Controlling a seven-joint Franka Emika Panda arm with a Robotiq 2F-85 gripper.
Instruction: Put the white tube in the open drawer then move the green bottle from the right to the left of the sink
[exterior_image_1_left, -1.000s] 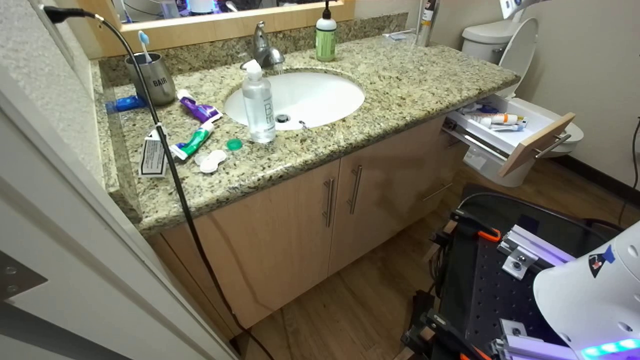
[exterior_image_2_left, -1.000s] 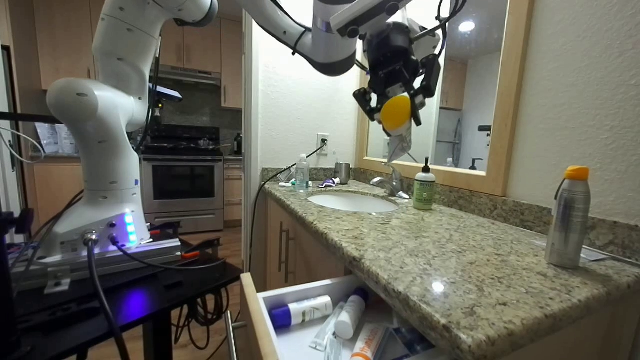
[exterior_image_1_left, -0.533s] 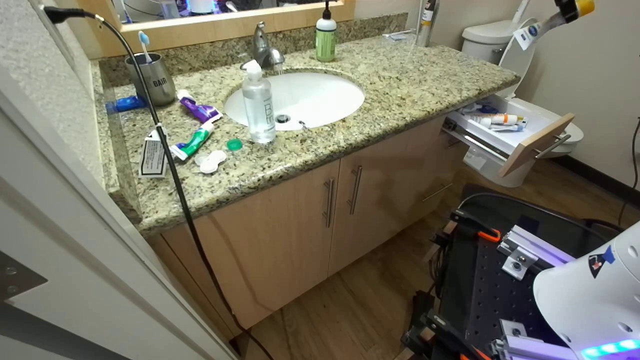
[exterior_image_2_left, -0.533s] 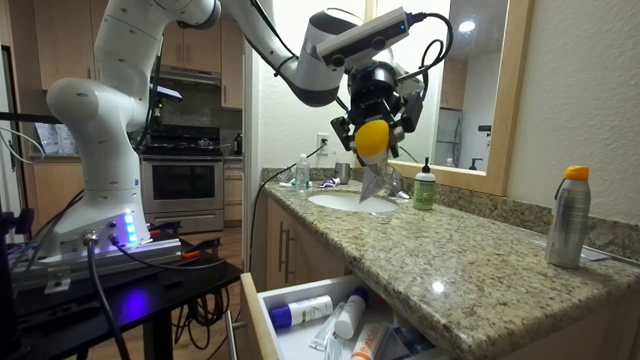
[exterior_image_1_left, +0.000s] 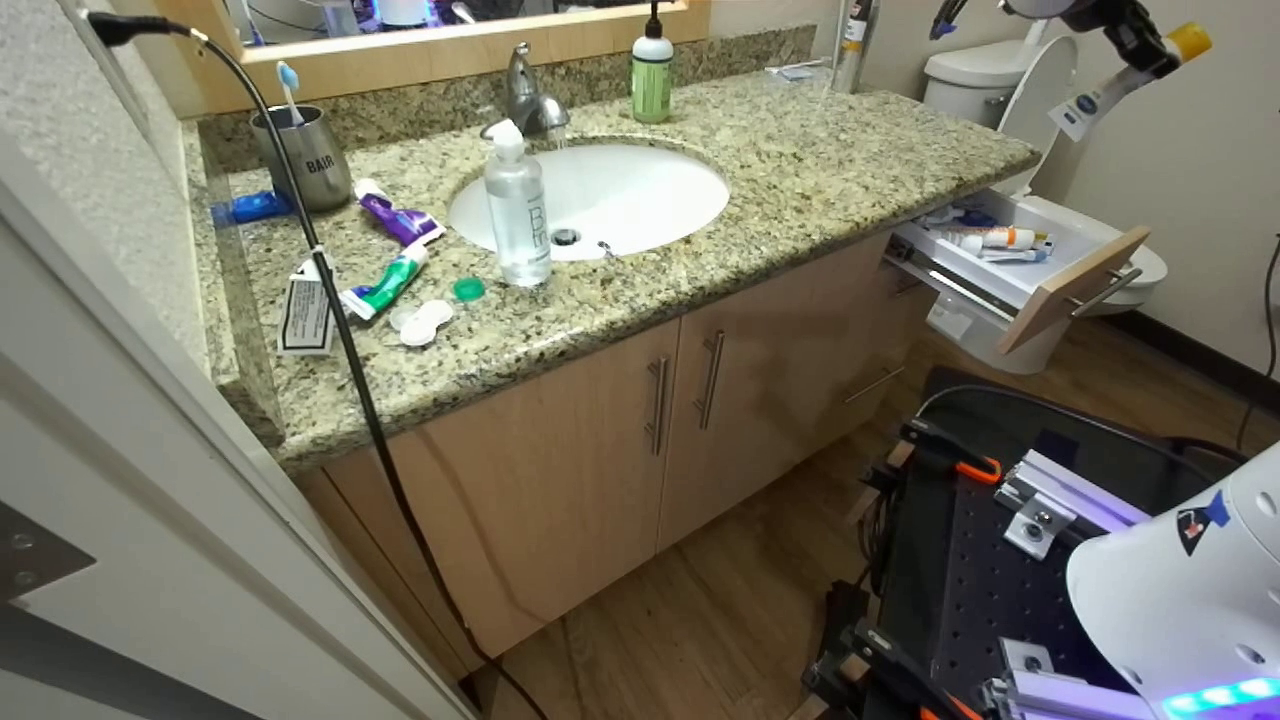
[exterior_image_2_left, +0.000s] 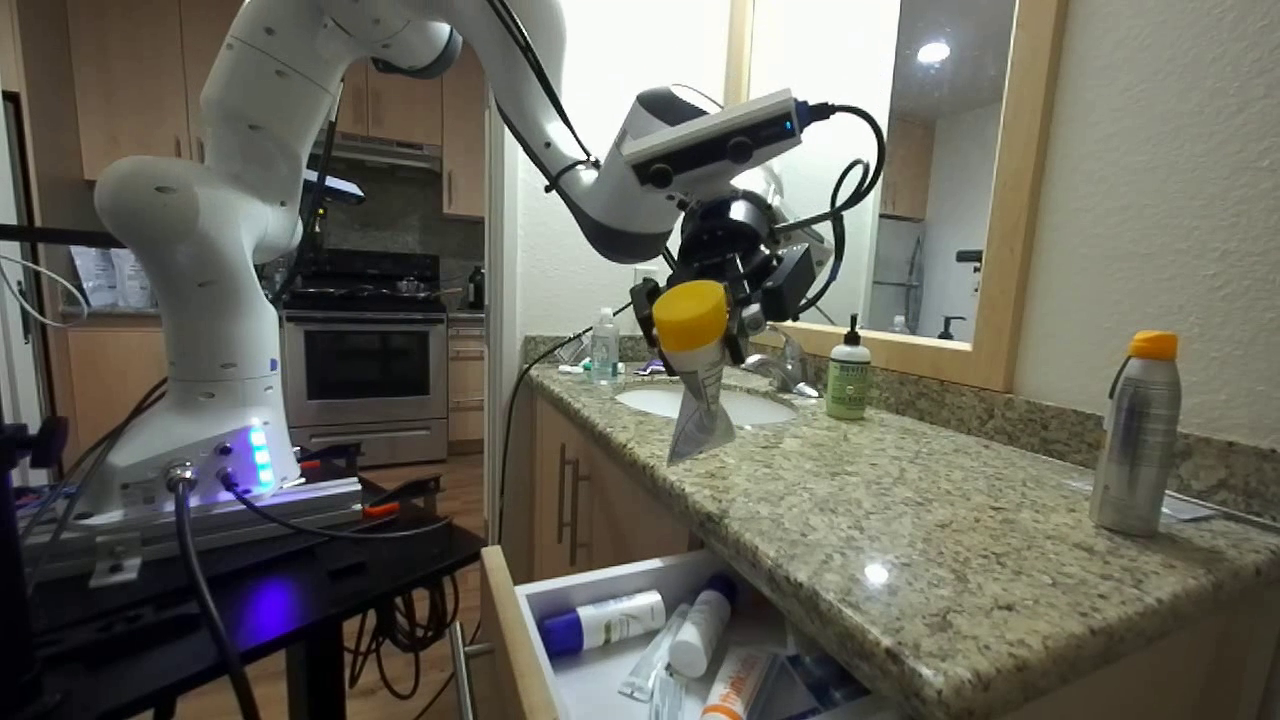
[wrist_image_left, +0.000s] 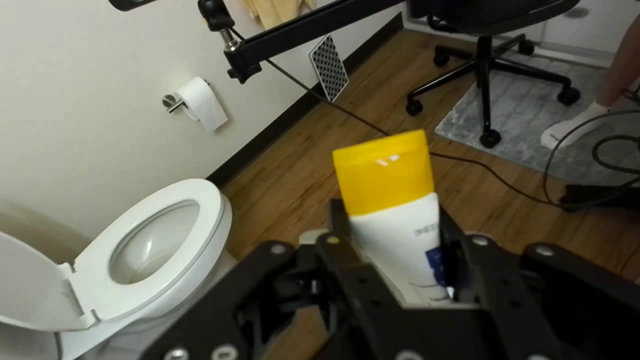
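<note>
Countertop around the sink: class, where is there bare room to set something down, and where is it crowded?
Bare: a broad granite patch between the green bottle, silver can and front edge above the open drawer; also a narrow strip between sink and front edge. Crowded: around the cup, purple tube and clear bottle.

The countertop (exterior_image_1_left: 850, 150) carries the green bottle (exterior_image_1_left: 652, 90), clear bottle (exterior_image_1_left: 518, 215), cup (exterior_image_1_left: 322, 165) and tubes (exterior_image_1_left: 400, 222) (toothpaste, seemingly).

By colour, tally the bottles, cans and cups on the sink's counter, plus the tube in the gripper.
Green: 1 (green bottle)
Clear: 1 (clear bottle)
Silver: 2 (can, cup)
White: 1 (white tube, yellow-capped, held by the gripper)
Total: 5
</note>
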